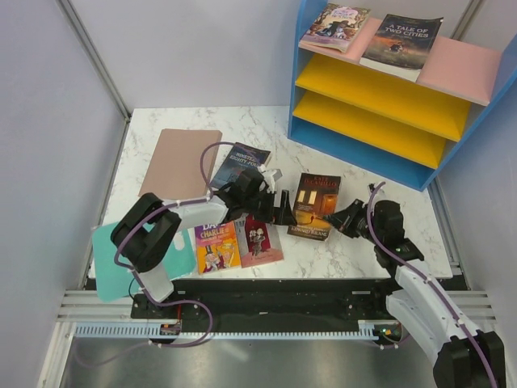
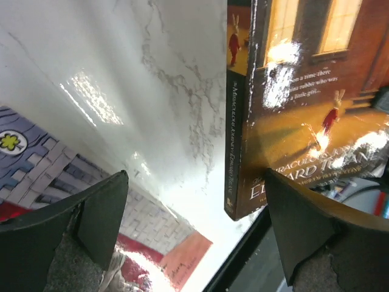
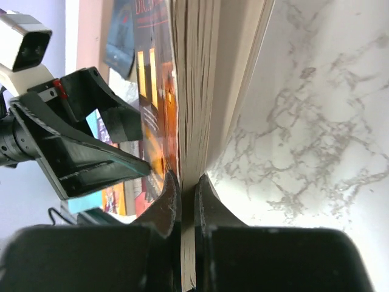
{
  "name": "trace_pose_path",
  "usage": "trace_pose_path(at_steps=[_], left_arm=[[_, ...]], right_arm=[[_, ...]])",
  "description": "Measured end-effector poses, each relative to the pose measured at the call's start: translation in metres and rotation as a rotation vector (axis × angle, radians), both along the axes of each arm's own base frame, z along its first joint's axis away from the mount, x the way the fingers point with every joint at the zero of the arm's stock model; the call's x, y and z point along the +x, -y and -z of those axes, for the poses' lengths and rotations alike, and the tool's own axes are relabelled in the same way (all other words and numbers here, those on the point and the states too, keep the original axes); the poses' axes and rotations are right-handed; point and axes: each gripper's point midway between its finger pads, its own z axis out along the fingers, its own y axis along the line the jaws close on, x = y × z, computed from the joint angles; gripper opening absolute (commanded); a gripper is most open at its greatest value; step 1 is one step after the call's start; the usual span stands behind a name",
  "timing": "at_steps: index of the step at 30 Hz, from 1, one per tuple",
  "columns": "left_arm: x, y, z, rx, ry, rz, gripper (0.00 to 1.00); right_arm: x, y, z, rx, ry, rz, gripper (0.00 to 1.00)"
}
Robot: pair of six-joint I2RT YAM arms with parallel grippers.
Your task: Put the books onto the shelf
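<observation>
Right hand (image 3: pixel 187 179): closed on the brown-orange Edward Tulane book (image 3: pixel 157 79), pinching its page edge at the lower right corner, with one finger on the front cover and the other under the back cover. Gripped edge raised off the table (image 3: pixel 316 121), with shadow showing beneath it.

Same grip from above: right hand (image 1: pixel 349 217) at the right side of the brown-orange Edward Tulane book (image 1: pixel 317 206), front cover up, at the centre of the table (image 1: pixel 266 129).

Left hand (image 2: pixel 194 201): fully open, holding nothing. Fingers (image 2: pixel 103 213) spread to either side of the spine (image 2: pixel 234 121), one over the pink-red book, the other over the lower cover. Contact with the cover cannot be told. From above, left hand (image 1: pixel 284 208) just beside the spine edge, opposite the right hand.

Left of the left hand, near the front edge: pink-red book (image 1: pixel 260 241) and yellow Roald Dahl book (image 1: pixel 216 246), flat and side by side, edges touching. Behind the left arm: Nineteen Eighty-Four (image 1: pixel 240 164), flat, partly covered by the arm.

Further left: brownish-pink board (image 1: pixel 179 162), flat on the table. At the near left corner: teal sheet (image 1: pixel 109 259), overhanging the table edge under the left arm.

Far right corner: shelf (image 1: pixel 355 153), blue frame, pink top board, two yellow boards below. On the pink board: A Tale of Two Cities (image 1: pixel 401 42) and, just to its left, a purple-covered book (image 1: pixel 335 24), both face up. Yellow boards bare.
</observation>
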Motion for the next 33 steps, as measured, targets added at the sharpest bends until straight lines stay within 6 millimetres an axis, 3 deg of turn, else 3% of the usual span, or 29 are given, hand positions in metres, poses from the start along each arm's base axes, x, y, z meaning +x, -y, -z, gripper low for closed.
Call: trace_pose_path(at_steps=[4,7,9,10,11,13,15,16,18,20,22,24,25,27,33], left_arm=[[-0.001,-0.003,-0.019,-0.125,0.028,0.019,0.99],[-0.004,0.009,-0.035,-0.231,0.041,0.070,0.97],[-0.006,0.017,-0.048,-0.300,0.059,0.104,0.92],[-0.008,0.019,-0.052,-0.324,0.065,0.114,0.85],[-0.009,0.022,-0.058,-0.352,0.069,0.128,0.47],[-0.012,0.027,-0.066,-0.401,0.069,0.151,0.02],[-0.012,0.028,-0.072,-0.434,0.050,0.158,0.02],[-0.012,0.029,-0.074,-0.445,0.052,0.163,0.02],[-0.013,0.029,-0.075,-0.448,0.045,0.166,0.02],[-0.014,0.027,-0.076,-0.452,0.041,0.172,0.02],[-0.015,0.022,-0.082,-0.459,0.049,0.170,0.02],[-0.012,0.016,-0.091,-0.471,0.070,0.161,0.02],[-0.008,0.013,-0.097,-0.481,0.086,0.156,0.02],[-0.003,0.009,-0.105,-0.501,0.108,0.160,0.02],[-0.001,0.010,-0.118,-0.558,0.126,0.200,0.02]], right_arm=[[-0.002,-0.007,-0.008,0.030,0.009,-0.039,0.00],[-0.004,-0.013,-0.016,0.065,0.024,-0.069,0.00],[-0.004,-0.018,-0.022,0.089,0.043,-0.093,0.00],[-0.004,-0.020,-0.024,0.099,0.049,-0.104,0.00],[-0.004,-0.022,-0.026,0.107,0.054,-0.113,0.00],[-0.005,-0.025,-0.028,0.122,0.057,-0.134,0.01],[-0.004,-0.024,-0.027,0.120,0.053,-0.130,0.12],[-0.003,-0.023,-0.025,0.110,0.053,-0.128,0.31],[-0.004,-0.022,-0.022,0.089,0.055,-0.133,0.40],[-0.006,-0.020,-0.019,0.067,0.051,-0.131,0.42],[-0.009,-0.017,-0.020,0.052,0.059,-0.127,0.53],[-0.011,-0.016,-0.027,0.052,0.093,-0.130,0.54],[-0.012,-0.017,-0.033,0.055,0.122,-0.136,0.74],[-0.015,-0.018,-0.045,0.061,0.170,-0.150,0.97],[-0.021,-0.021,-0.071,0.104,0.269,-0.171,0.98]])
